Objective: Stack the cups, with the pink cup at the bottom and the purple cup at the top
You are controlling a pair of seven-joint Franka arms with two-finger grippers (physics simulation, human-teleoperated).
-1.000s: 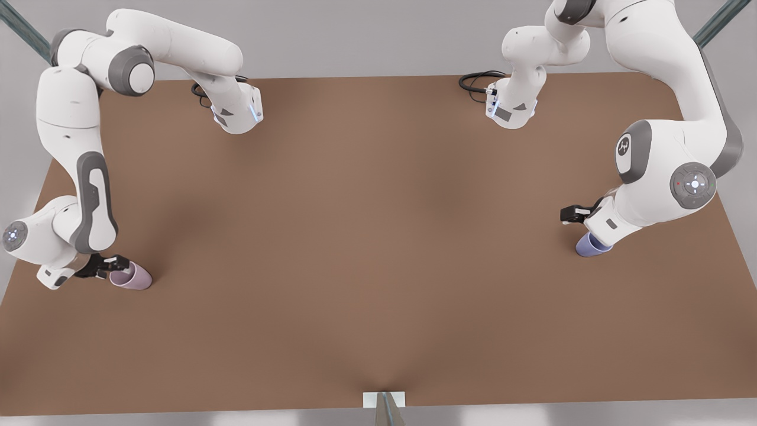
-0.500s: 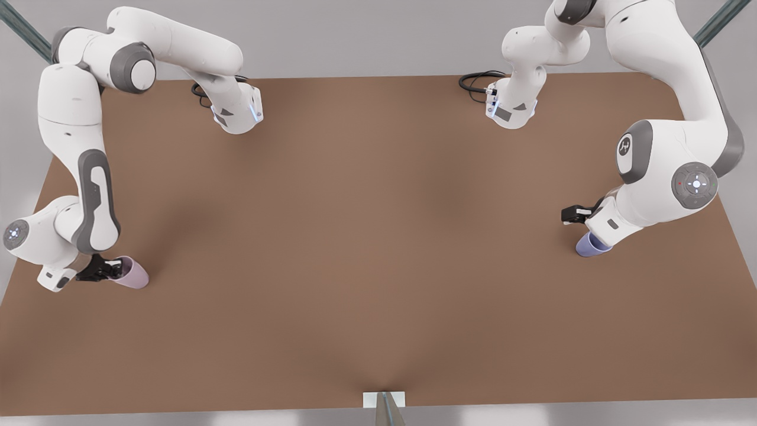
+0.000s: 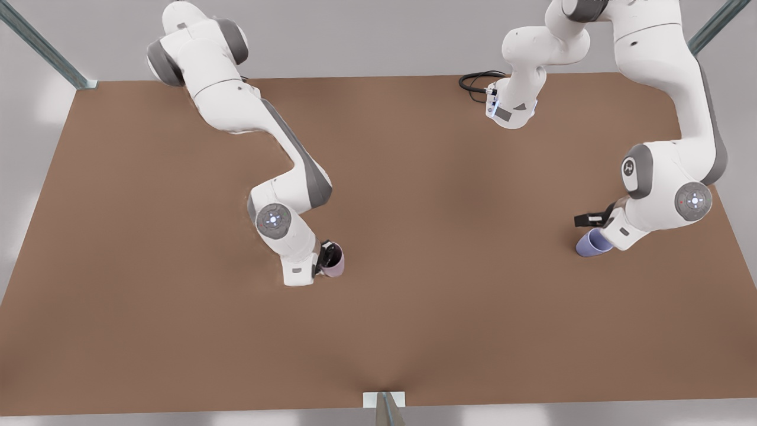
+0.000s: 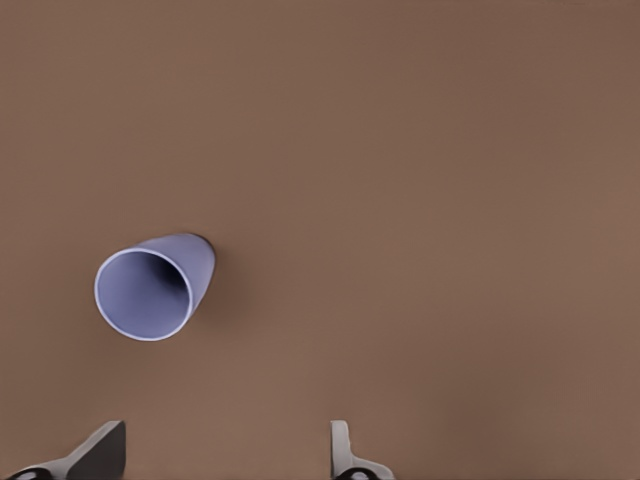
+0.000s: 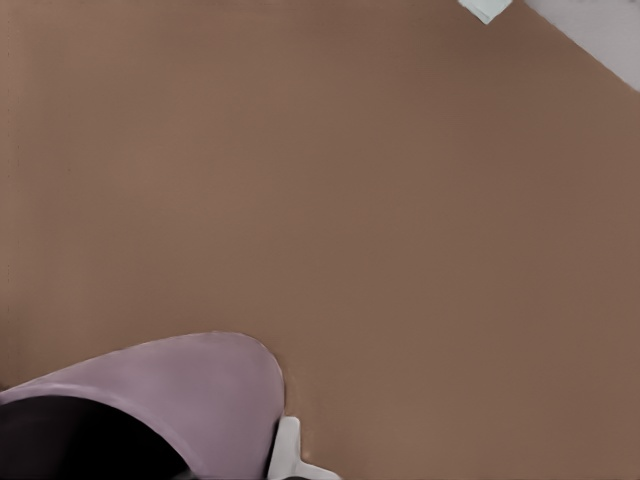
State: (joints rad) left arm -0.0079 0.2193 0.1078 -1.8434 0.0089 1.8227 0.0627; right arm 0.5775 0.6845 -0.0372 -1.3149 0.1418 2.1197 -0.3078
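Mauve-pink cup: the pink cup is seen near the table's middle in the front view, slightly toward that view's left; small, plain, matte, handleless, tapered, with a dark inside.
Pink cup, right wrist view: pale dusty mauve wall, dark interior below it, one light fingertip touching the outer wall.
Right gripper: the right gripper is placed at the pink cup's rim, black fingers straddling the wall, one inside and one outside; it is judged closed on the cup.
Pink cup height: whether it is resting on the table or lifted cannot be told.
Purple cup: the purple cup is seen at the front view's right, well apart from the pink cup; bluish lavender-periwinkle, same size and tapered shape.
Purple cup, left wrist view: the open mouth is seen from above, thin pale rim, inside the same lavender as the wall; it stands upright on the table.
Left gripper: the left gripper is held above and just beside the purple cup, not touching it.
Left fingers: two light fingertips are seen spread wide with nothing between them; the cup lies apart from the gap.
Table: brown, matte, flat.
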